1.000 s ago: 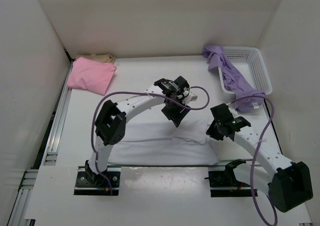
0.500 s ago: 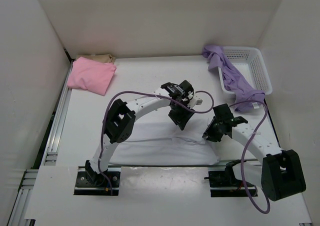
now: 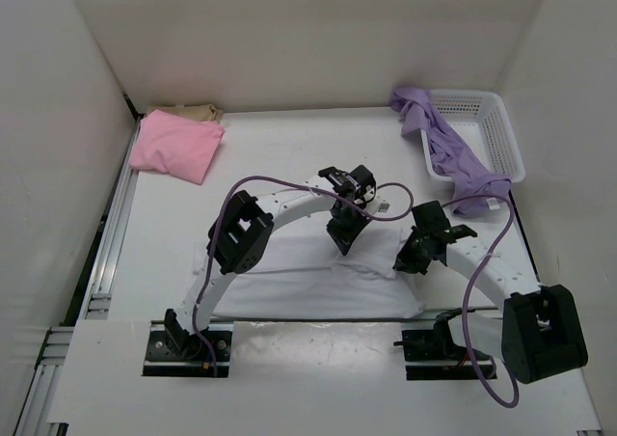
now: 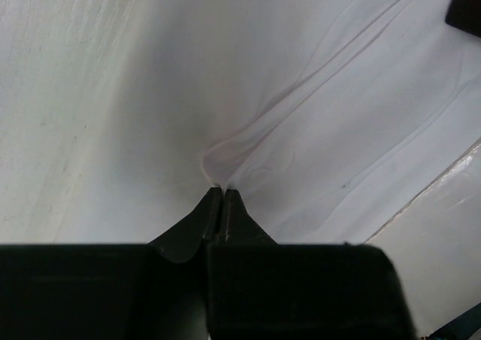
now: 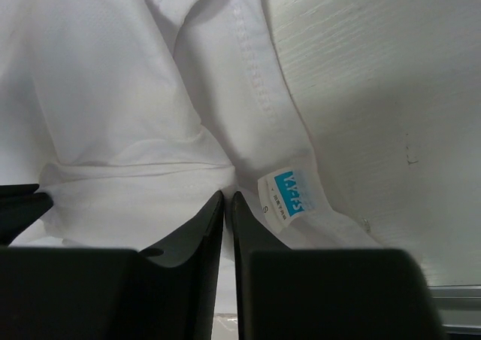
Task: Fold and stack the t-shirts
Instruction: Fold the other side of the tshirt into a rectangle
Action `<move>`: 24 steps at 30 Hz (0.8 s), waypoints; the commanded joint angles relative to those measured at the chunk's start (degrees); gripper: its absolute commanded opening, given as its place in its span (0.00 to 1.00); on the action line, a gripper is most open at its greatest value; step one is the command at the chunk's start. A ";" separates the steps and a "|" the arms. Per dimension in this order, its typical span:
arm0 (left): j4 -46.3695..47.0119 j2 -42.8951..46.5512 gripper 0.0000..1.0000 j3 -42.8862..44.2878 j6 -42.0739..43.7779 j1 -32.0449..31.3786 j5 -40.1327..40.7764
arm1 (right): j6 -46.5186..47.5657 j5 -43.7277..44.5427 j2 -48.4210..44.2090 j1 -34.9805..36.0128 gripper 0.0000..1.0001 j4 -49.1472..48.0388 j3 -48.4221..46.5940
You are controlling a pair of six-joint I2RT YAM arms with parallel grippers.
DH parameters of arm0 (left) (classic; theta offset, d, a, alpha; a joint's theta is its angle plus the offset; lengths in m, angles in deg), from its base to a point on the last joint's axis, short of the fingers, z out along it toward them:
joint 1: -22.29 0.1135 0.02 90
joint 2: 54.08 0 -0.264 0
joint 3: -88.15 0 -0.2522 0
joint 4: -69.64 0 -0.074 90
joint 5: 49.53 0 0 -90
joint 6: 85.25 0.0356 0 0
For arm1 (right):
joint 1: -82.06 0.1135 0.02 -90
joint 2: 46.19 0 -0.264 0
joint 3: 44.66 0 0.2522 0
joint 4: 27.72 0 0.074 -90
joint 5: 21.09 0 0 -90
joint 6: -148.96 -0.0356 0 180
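White t-shirt (image 3: 308, 284) is the one being worked on. It's spread flat on the table (image 3: 280, 166) right under both grippers, with most of the cloth on the near side of them, toward the arm bases.

Left gripper (image 4: 223, 194) is clamped down with its jaws pressed together. Creases in the fabric run straight into its tips, so I'd say it's pinching a little ridge of the shirt along the far edge. The rest of the shirt spreads ahead of and to the right of the tips.

Right gripper (image 5: 227, 197) has closed to a thin slit right at a folded hem. The blue size label (image 5: 290, 195) sits just right of its tips, and a thick fold bunches to the left. I honestly can't tell if any cloth is actually between the jaws.

My guess is they're adjusting a part of the shirt that's already folded over.

Pink t-shirt (image 3: 177, 147) sits folded well off to the left gripper's far left, with the tan t-shirt (image 3: 198, 113) peeking out behind it, so that looks like the stack. Lavender t-shirt (image 3: 453, 151) hangs over the basket (image 3: 496, 132) beyond the right gripper, not folded yet.
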 commanded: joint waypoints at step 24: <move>-4.05 9.56 0.32 -8.19 0.51 -0.90 -8.87 | 6.04 3.83 -17.70 7.91 0.13 2.15 7.25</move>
